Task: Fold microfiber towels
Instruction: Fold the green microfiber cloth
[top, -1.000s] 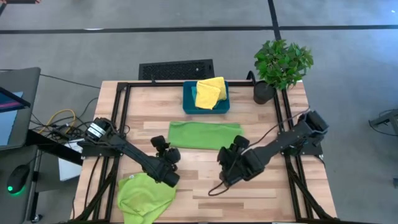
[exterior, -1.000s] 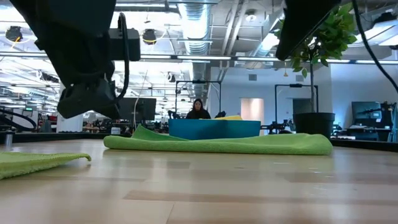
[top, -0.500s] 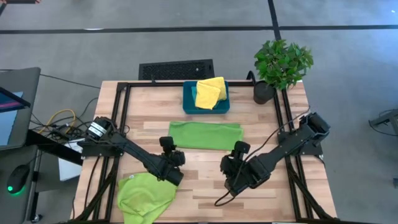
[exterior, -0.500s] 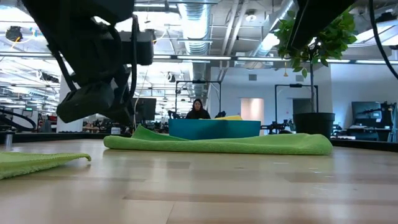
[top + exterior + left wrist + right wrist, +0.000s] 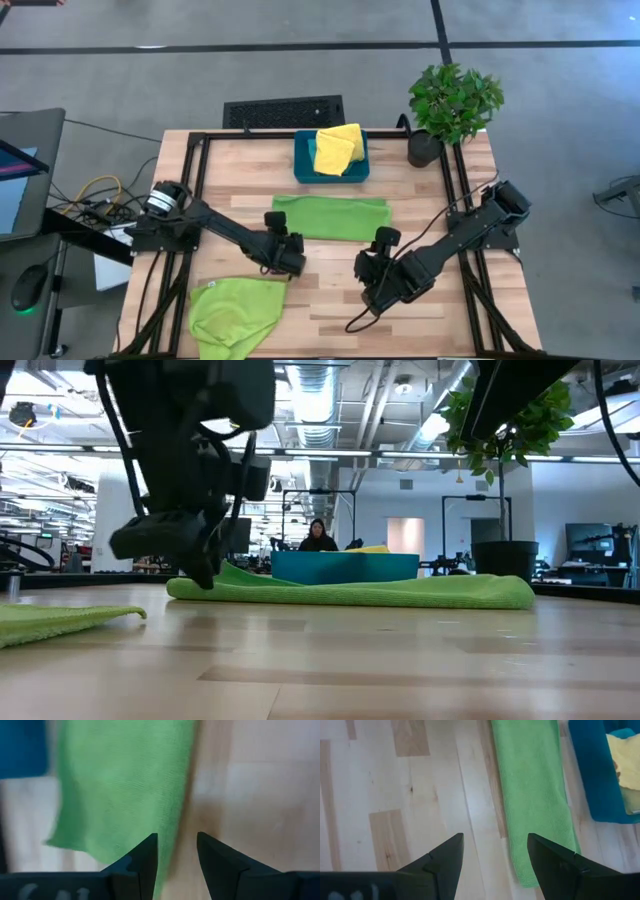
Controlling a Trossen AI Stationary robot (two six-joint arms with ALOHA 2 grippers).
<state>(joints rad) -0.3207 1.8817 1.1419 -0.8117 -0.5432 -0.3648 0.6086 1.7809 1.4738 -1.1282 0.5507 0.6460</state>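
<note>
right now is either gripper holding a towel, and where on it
Nothing is held. The left gripper is open just off the folded green towel; the right gripper is open over the bare table.

You had the folded towel [image 5: 330, 217] at the table's [image 5: 440, 190] middle, with the bin [image 5: 304, 160] behind it and a towel [image 5: 338, 148] in the bin. The plant [image 5: 452, 105] stood at the back right corner. A loose towel [image 5: 232, 314] lay at the front left. The left gripper [image 5: 290, 262] sat just before the folded towel's left end, the right gripper [image 5: 375, 292] farther front, right of centre.
</note>
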